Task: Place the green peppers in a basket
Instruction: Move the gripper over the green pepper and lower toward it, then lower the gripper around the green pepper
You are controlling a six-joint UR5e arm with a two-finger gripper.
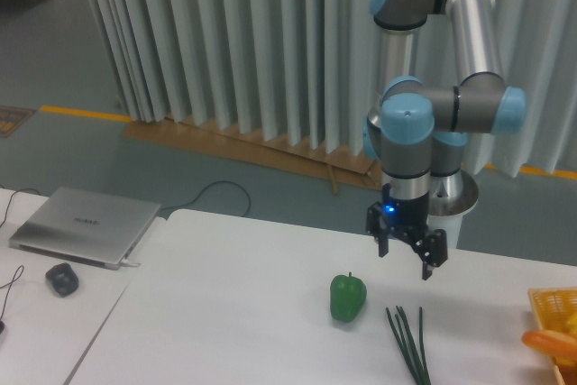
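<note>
One view only. We note the gripper hanging with fingers spread, holding nothing. The pepper sits on the table, below and left of the gripper in this view, apart from it. The basket lies far right. We advise centring over the pepper, clear of the scallions, before descending.

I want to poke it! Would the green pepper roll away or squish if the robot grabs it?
The green pepper looks glossy, so the fingers might slip. It stands upright on lobes, so a poke would probably tip it. It looks firm, unlikely to squish.
</note>
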